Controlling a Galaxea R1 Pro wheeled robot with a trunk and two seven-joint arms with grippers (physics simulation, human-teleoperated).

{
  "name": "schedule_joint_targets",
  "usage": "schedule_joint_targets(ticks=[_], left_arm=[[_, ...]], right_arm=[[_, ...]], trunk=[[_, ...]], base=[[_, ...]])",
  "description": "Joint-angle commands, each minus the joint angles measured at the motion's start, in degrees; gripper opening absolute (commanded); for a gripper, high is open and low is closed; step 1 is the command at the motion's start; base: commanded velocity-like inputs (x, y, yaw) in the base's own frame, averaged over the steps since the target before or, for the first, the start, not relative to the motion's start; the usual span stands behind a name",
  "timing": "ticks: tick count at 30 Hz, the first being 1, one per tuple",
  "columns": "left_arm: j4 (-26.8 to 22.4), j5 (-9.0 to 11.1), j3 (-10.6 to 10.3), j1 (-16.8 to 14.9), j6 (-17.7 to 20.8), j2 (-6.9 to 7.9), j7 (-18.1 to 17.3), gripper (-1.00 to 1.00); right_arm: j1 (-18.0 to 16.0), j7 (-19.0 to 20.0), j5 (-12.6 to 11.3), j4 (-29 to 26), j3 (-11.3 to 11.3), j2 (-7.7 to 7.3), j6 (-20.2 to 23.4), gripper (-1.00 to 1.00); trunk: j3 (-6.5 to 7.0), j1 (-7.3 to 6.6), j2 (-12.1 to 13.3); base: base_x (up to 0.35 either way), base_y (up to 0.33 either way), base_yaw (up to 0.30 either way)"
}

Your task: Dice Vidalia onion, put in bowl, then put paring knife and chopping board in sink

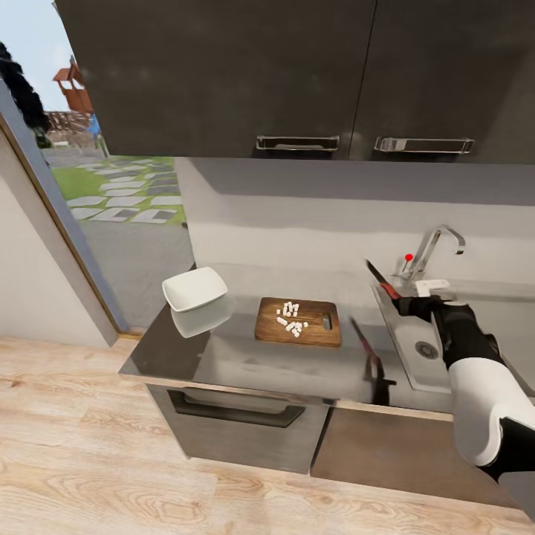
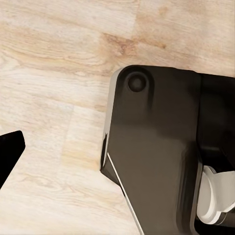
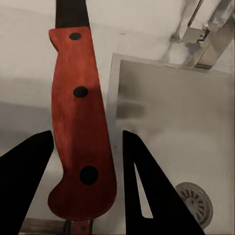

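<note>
Glossy grey countertop [image 1: 245, 357], wood-grain chopping board [image 1: 299, 321] with small white diced bits [image 1: 291, 318], squarish white bowl [image 1: 195, 289] to its left. Right gripper [image 3: 85, 171] clamped on paring knife [image 3: 78, 122] over steel sink [image 3: 181, 132]; rivets on the red handle visible close up. Left gripper [image 2: 10, 152]: can't tell, over pale plank floor [image 2: 54, 54].

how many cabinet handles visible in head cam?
3. Two chrome bar handles on the upper cabinets: one above the chopping board, one above the sink. One dark recessed handle on the drawer front below the countertop. Others may be out of frame.
</note>
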Motion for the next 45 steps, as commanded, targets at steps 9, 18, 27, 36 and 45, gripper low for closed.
schedule_joint_targets(ticks=[9,18,27,36,45], left_arm=[[-0.1,0.6,0.02,0.02,-0.04,0.07,-0.58,1.0],[-0.27,0.6,0.02,0.02,-0.06,0.01,-0.58,1.0],[-0.34,0.6,0.02,0.02,-0.06,0.0,-0.58,1.0],[-0.34,0.6,0.02,0.02,-0.06,0.0,-0.58,1.0],[-0.34,0.6,0.02,0.02,-0.06,0.0,-0.58,1.0]], right_arm=[[-0.06,0.23,0.6,0.03,-5.05,-0.06,0.39,-1.0],[-0.06,0.13,0.68,1.35,-6.39,0.01,0.57,-1.0],[-0.06,0.06,0.68,2.8,-6.4,0.11,0.53,-1.0],[-0.06,0.01,0.68,3.8,-6.31,0.36,0.49,-1.0],[-0.06,0.08,0.66,6.16,-6.24,0.64,0.28,-1.0]], trunk=[[-0.1,0.04,-0.11],[0.36,0.04,-0.11],[0.95,0.04,-0.11],[1.54,0.04,-0.11],[2.07,0.04,-0.11]], base=[[0.0,0.0,-0.001],[0.0,0.0,-0.151],[0.0,0.0,-0.199],[0.0,0.0,-0.2],[0.0,0.0,-0.183]])
